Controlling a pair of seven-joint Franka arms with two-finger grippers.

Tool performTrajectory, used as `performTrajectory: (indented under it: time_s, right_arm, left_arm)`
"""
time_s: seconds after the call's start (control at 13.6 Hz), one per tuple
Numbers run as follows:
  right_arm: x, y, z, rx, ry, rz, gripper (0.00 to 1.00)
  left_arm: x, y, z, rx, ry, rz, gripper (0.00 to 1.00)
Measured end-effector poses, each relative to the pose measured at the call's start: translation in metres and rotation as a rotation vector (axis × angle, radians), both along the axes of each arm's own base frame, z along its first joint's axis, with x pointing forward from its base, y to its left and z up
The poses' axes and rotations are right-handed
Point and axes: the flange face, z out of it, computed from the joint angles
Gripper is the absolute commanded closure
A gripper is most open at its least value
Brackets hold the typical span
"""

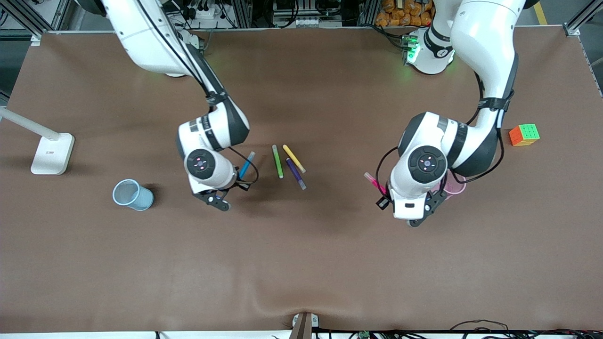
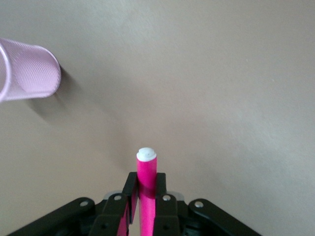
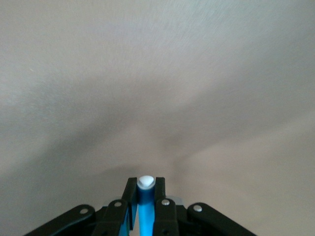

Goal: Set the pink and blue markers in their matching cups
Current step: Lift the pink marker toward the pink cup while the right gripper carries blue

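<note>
I see the right claw (image 3: 142,196) up over bare tabletop (image 1: 301,263), clamped tight on the blue marker (image 3: 144,209); in the front view the pen sticks out of it toward one o'clock. The blue cup (image 1: 133,194) stands upright toward the right arm's end of the tabletop, at about nine o'clock from that claw and apart from it. My left claw (image 2: 143,194) is squeezed shut on the pink marker (image 2: 146,187), pale cap outward, hanging just beside the pink cup (image 2: 28,70), which the arm partly hides in the front view. Mid-tabletop lie green (image 1: 277,161), purple (image 1: 296,173) and yellow (image 1: 294,158) markers. Farther off sit a colour cube (image 1: 524,134) and a white lamp base (image 1: 52,153).
</note>
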Motion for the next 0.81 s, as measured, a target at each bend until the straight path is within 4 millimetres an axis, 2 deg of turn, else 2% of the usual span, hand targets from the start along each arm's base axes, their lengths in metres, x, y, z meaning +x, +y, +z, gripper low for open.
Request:
performTrajectory:
  time_s: [0.15,0.44,0.59,0.81]
  right_arm:
    - [0.015,-0.033,0.034,0.026,0.013,0.070,1.00]
    - [0.042,-0.136,0.095,0.102,-0.021,0.213,1.00]
    - [0.048,-0.175,0.113,0.126,-0.046,0.276,1.00]
    - [0.054,-0.211,0.130,0.081,-0.079,0.354,1.00]
  left_arm:
    - [0.004,0.012,0.003,0.011,-0.003,-0.002,0.91]
    - [0.007,0.031,0.010,0.074,-0.003,-0.010,0.91]
    - [0.005,0.036,0.013,0.114,0.004,-0.021,0.91]
    - [0.007,0.052,0.019,0.184,0.006,-0.027,0.91]
